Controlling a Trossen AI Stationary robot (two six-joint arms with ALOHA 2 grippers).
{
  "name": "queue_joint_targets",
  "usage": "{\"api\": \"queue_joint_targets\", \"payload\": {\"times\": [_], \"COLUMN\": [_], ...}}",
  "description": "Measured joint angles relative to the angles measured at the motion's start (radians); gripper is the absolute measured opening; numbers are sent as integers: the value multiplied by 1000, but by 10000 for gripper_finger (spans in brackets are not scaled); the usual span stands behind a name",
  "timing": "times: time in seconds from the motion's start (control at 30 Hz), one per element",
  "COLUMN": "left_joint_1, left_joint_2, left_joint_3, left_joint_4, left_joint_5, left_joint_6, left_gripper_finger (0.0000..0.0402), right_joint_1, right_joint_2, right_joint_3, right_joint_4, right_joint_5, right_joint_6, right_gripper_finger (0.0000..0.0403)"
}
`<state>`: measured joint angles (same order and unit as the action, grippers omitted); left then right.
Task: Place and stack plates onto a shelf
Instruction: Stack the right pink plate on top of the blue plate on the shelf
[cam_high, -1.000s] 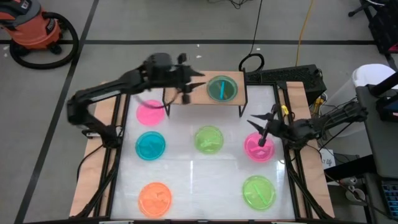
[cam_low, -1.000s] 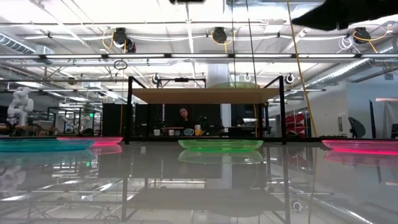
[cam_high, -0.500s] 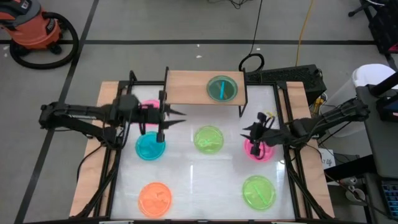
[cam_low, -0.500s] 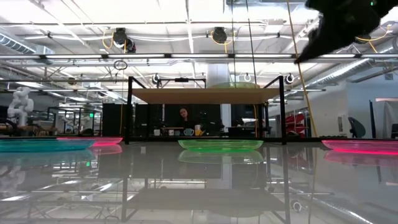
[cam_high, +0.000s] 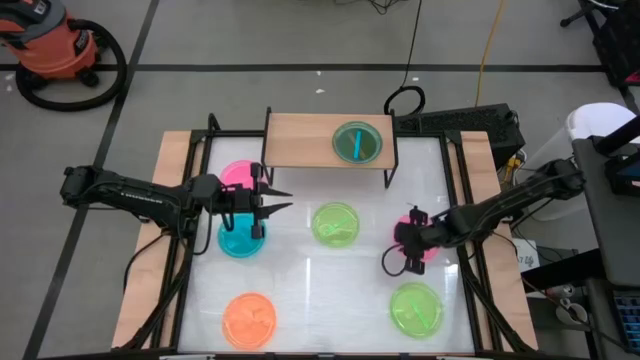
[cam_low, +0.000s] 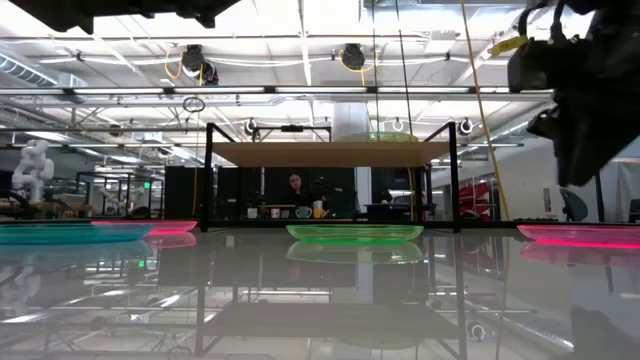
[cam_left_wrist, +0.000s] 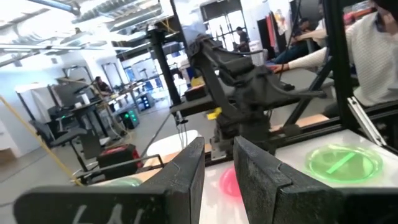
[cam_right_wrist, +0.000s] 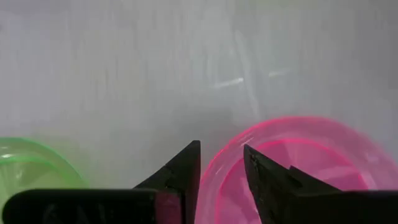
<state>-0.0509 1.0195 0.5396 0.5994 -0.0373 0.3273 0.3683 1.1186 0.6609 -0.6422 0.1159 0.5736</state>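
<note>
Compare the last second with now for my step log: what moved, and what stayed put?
The left tool pulled back from the shelf and now hangs over the blue plate, holding nothing. The right tool came down and towards the table's front, its fingers straddling the rim of the pink plate, not yet lifting it. Every plate kept its place, including the stack on the shelf.
</note>
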Motion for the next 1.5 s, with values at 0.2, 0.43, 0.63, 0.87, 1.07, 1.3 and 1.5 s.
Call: {"api": "queue_joint_targets", "payload": {"times": [0.2, 0.43, 0.63, 0.87, 1.07, 1.3, 1.5], "left_joint_1": [0, 0, 0, 0, 0, 0, 0], "left_joint_2": [1, 2, 2, 2, 2, 2, 2], "left_joint_3": [1, 2, 2, 3, 3, 3, 3], "left_joint_4": [-2, -4, -6, -29, -32, -45, -48], "left_joint_5": [0, -1, 0, 0, 0, 0, 0], "left_joint_6": [-2, -23, -44, -54, -61, -68, -69], "left_gripper_finger": [92, 93, 93, 93, 93, 93, 93], "right_joint_1": [79, 150, 158, 158, 158, 158, 158], "right_joint_2": [70, 156, 203, 233, 233, 233, 233], "right_joint_3": [0, 0, 0, 0, 0, 0, 0], "right_joint_4": [-24, -36, -77, -106, -121, -140, -141], "right_joint_5": [-14, 55, 129, 149, 149, 169, 169], "right_joint_6": [84, 148, 184, 219, 219, 208, 179], "right_gripper_finger": [105, 105, 105, 105, 101, 45, 7]}}
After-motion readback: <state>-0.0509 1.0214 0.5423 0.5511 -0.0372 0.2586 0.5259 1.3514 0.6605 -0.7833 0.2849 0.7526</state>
